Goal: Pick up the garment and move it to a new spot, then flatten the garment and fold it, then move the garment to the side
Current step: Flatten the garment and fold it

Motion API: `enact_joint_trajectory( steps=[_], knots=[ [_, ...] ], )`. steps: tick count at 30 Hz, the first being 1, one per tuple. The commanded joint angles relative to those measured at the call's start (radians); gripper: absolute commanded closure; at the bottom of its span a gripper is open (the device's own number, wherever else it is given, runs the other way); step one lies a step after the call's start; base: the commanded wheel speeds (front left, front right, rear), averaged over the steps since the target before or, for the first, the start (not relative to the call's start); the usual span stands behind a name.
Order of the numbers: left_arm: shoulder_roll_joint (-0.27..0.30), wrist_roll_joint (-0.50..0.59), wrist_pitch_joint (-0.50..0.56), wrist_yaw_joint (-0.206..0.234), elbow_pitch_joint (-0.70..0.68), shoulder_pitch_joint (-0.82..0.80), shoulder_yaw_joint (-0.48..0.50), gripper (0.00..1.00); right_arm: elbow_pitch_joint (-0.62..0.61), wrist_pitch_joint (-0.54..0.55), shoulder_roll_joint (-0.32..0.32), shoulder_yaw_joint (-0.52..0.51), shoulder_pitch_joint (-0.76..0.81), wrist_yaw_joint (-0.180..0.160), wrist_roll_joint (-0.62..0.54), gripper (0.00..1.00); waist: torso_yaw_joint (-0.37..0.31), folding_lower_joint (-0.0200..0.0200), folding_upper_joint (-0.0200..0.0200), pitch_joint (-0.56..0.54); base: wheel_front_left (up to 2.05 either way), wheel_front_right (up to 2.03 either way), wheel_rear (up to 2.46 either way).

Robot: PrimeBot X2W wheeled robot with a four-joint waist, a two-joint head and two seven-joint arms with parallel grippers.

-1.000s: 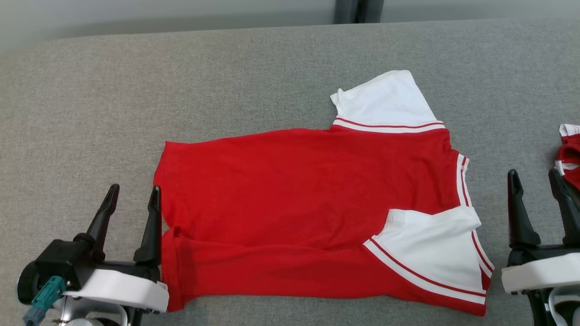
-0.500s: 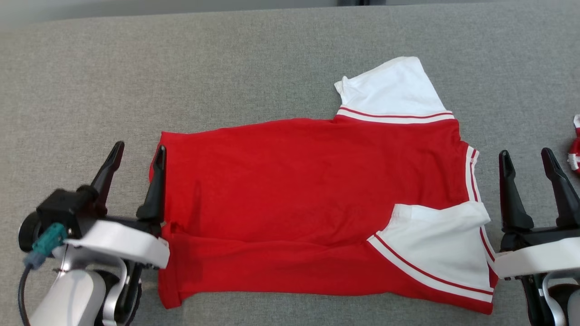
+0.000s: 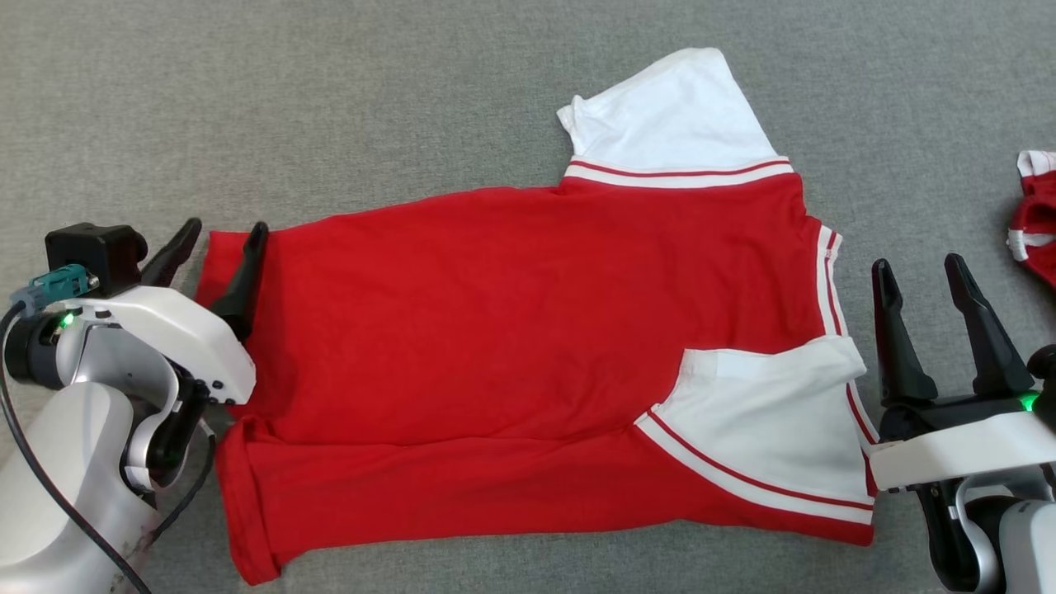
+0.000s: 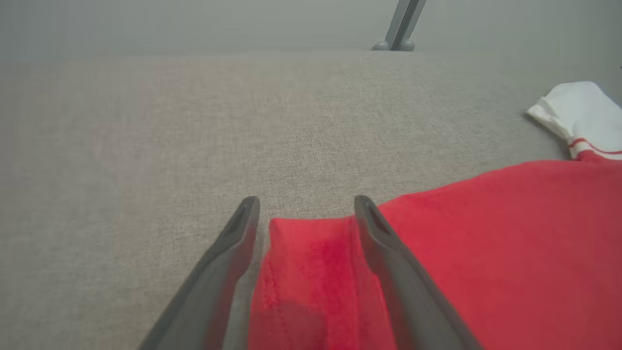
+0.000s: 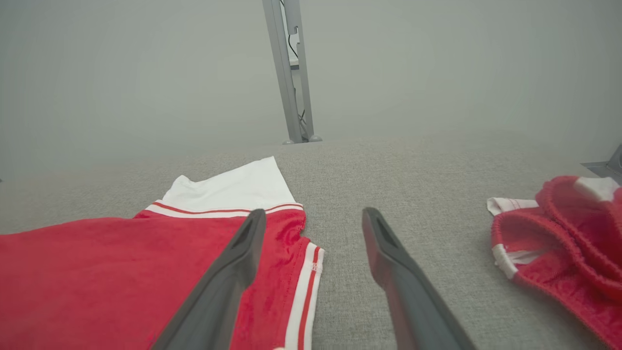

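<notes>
The garment (image 3: pixel 495 330) is a red T-shirt with white sleeves, lying spread on the grey surface with its near edge folded over. My left gripper (image 3: pixel 225 233) is open, and its fingers straddle the far-left hem corner. In the left wrist view that red corner (image 4: pixel 311 253) lies between the fingers of the left gripper (image 4: pixel 306 204). My right gripper (image 3: pixel 918 272) is open and holds nothing, just right of the striped collar edge. In the right wrist view the right gripper (image 5: pixel 315 216) has its left finger over the garment (image 5: pixel 121 272) and its right finger over bare fabric.
Another red and white garment (image 3: pixel 1035 223) lies crumpled at the right edge, close to the right gripper (image 5: pixel 559 243). The grey fabric surface (image 3: pixel 330 99) stretches far beyond the shirt. A metal post (image 5: pixel 291 73) stands behind the far edge.
The head camera has tilted down, so the whole picture has shifted. My left gripper has moved forward along the shirt's left edge and now straddles its far-left corner. Both grippers stay open.
</notes>
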Motion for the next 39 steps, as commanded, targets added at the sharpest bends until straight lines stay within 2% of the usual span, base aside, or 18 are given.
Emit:
enact_joint_trajectory(
  steps=[1, 4, 5, 6, 7, 14, 18, 21, 28, 29, 39],
  knots=[
    [0.006, -0.011, 0.007, -0.006, 0.013, -0.015, 0.005, 0.0, 0.006, -0.01, -0.004, 0.0, -0.014, 0.0, 0.007, 0.0, -0.004, 0.0, 0.0, 0.005, 0.0, 0.0, 0.0],
    [0.001, -0.036, 0.041, -0.013, 0.044, -0.018, 0.005, 0.0, 0.025, -0.018, -0.004, -0.002, -0.024, 0.0, 0.009, 0.0, -0.006, 0.0, 0.0, 0.01, 0.0, 0.0, 0.0],
    [0.0, -0.043, 0.047, -0.02, 0.048, -0.02, 0.003, 0.29, 0.03, -0.018, -0.004, -0.004, -0.031, 0.0, 0.007, 0.0, -0.006, 0.0, 0.0, 0.011, 0.0, 0.0, 0.0],
    [0.0, -0.046, 0.047, -0.021, 0.049, -0.023, 0.004, 0.8, 0.033, -0.017, -0.004, -0.007, -0.04, 0.0, 0.004, 0.0, -0.005, 0.0, 0.0, 0.012, 0.0, 0.0, 0.0],
    [0.0, -0.048, 0.046, -0.023, 0.048, -0.023, 0.004, 1.0, 0.037, -0.017, -0.007, -0.011, -0.05, 0.0, 0.002, 0.0, -0.004, 0.0, 0.0, 0.013, 0.0, 0.0, 0.0],
    [0.002, -0.03, 0.024, -0.017, 0.018, -0.037, -0.002, 1.0, 0.093, -0.005, -0.079, -0.053, -0.216, 0.0, 0.022, 0.0, 0.018, 0.0, 0.0, 0.025, 0.0, 0.0, 0.0],
    [-0.013, -0.017, 0.02, -0.023, -0.001, -0.067, -0.021, 1.0, 0.206, 0.02, -0.157, -0.078, -0.374, 0.0, 0.046, 0.0, 0.056, 0.0, 0.0, 0.051, 0.0, 0.0, 0.0],
    [-0.031, -0.007, 0.015, -0.03, -0.007, -0.097, -0.039, 1.0, 0.307, 0.041, -0.208, -0.057, -0.491, 0.0, 0.061, 0.0, 0.095, 0.0, 0.0, 0.077, 0.0, 0.0, 0.0],
    [-0.082, 0.015, -0.007, -0.052, 0.002, -0.161, -0.081, 1.0, 0.525, 0.102, -0.273, 0.115, -0.696, 0.0, 0.103, 0.0, 0.168, 0.0, 0.0, 0.129, 0.0, 0.0, 0.0],
    [-0.082, 0.015, -0.007, -0.052, 0.002, -0.161, -0.081, 1.0, 0.525, 0.102, -0.273, 0.115, -0.696, 0.0, 0.103, 0.0, 0.168, 0.0, 0.0, 0.129, 0.0, 0.0, 0.0],
    [-0.119, 0.031, -0.035, -0.08, 0.034, -0.206, -0.122, 1.0, 0.714, 0.217, -0.324, 0.37, -0.855, 0.0, 0.247, 0.0, 0.209, 0.0, 0.0, 0.165, 0.0, 0.0, 0.0]
  ],
)
